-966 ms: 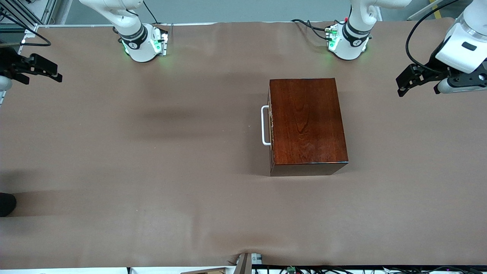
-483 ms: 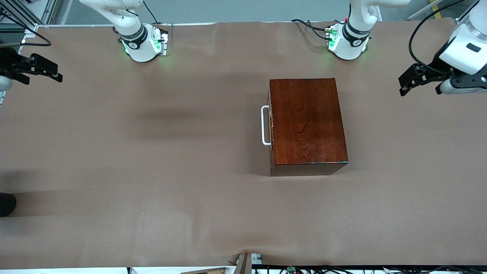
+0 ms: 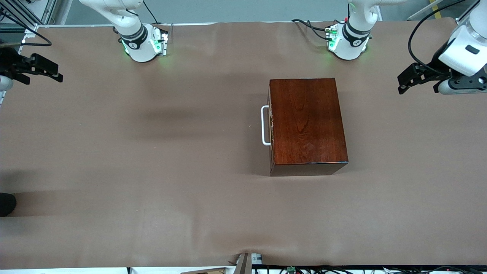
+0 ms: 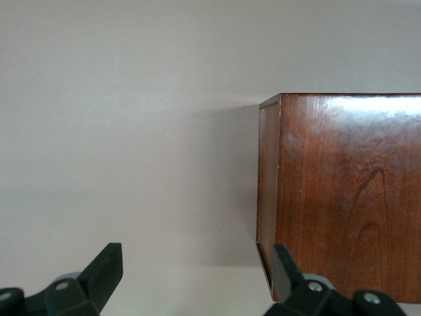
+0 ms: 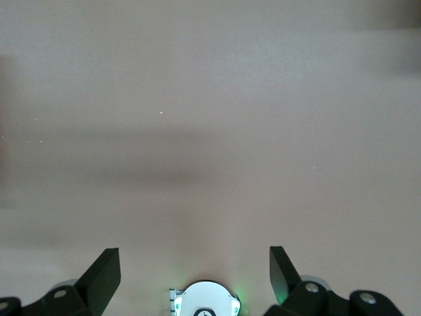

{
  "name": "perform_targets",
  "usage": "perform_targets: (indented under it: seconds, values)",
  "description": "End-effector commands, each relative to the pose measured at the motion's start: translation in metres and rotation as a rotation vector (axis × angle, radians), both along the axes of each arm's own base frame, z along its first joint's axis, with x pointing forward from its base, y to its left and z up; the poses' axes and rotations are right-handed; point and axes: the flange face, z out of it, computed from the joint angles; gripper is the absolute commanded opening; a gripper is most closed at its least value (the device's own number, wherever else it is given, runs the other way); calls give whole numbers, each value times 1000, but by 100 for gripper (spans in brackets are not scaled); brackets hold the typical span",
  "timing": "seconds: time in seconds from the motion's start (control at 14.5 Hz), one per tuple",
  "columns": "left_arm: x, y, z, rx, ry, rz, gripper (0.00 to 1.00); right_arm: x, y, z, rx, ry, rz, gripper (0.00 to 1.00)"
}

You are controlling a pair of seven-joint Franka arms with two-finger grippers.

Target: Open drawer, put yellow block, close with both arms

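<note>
Robotics lab, by the look of it: two white arms w/ green-lit bases (image 3: 142, 47) bolted along one edge of a counter (image 3: 152, 171) covered in plain brown sheet, loose cables (image 3: 312, 28) by a base, aluminium frame rails (image 3: 23, 15) at a corner.

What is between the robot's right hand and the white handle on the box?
Only bare brown table lies between the right gripper and the handle, seen in the front view.

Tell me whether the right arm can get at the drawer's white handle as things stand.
Probably yes. The white handle faces the right arm's end of the table, with only bare table between it and the open right gripper. The left gripper waits open past the box.
</note>
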Motion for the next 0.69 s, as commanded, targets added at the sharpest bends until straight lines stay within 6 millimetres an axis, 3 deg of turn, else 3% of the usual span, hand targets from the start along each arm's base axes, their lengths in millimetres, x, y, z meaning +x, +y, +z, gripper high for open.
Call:
perform_targets:
  seconds: [0.0, 0.62]
  values:
    - [0, 3, 11, -16, -3, -13, 100, -2, 2, 6, 4, -12, -11, 100]
    - [2, 13, 22, 6, 9, 10, 100, -2, -1, 6, 7, -9, -16, 100]
